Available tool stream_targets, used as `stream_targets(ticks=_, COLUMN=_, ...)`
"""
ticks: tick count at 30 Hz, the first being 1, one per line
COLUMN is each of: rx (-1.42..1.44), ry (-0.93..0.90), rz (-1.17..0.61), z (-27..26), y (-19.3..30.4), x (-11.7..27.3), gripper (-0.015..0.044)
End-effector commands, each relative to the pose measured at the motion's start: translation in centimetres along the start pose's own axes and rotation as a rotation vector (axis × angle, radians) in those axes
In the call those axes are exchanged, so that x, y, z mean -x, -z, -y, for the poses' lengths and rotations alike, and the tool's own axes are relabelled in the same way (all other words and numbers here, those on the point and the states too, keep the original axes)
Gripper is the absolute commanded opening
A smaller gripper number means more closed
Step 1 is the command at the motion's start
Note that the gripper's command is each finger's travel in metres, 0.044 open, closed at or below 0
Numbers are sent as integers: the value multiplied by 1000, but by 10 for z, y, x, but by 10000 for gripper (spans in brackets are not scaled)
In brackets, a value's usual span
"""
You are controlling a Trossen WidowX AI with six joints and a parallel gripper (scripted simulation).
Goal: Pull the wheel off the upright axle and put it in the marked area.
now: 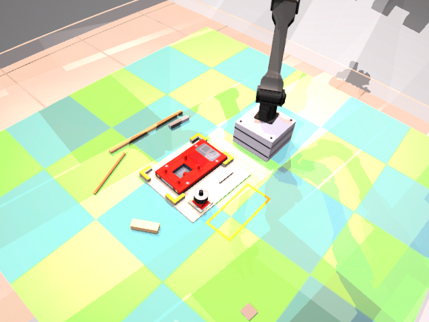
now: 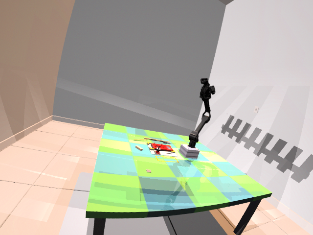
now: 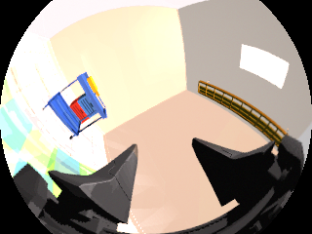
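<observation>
The wheel [image 1: 200,196], a small black-and-white disc, sits on its upright axle [image 1: 200,191] above a red mount at the near corner of the white board [image 1: 231,182], just beside the red plate [image 1: 188,165] framed by yellow corner brackets. The yellow-outlined marked area [image 1: 238,211] lies on the table [image 2: 121,187] right next to that corner, with nothing inside it. The gripper [image 3: 164,164] is well apart from the wheel, raised high over the arm's grey base block [image 1: 264,137] on an almost upright arm [image 2: 205,111]. In the wrist view its two dark fingers stand partly apart with only floor and wall between them; they grasp nothing and touch nothing. Only a bit of the tabletop shows there, at the left, without the board or the wheel.
</observation>
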State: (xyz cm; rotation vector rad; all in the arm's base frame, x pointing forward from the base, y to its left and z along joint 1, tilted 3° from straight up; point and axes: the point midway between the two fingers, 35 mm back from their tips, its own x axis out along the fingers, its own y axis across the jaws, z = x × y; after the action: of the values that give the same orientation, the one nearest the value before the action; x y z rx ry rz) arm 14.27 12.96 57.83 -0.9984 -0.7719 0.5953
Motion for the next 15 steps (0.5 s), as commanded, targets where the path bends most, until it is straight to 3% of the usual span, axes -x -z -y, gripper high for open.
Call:
stream_targets(ticks=1, rx=-94, ry=-63, rz=-108, z=-20, y=40, x=-21, gripper=300)
stream_targets(ticks=9, rx=-392, ry=-177, rz=-402, z=-72, y=136, x=-50, gripper=300)
stream_targets(ticks=15, rx=-636, ry=-246, rz=-689, z=-126, y=218, x=-50, gripper=300)
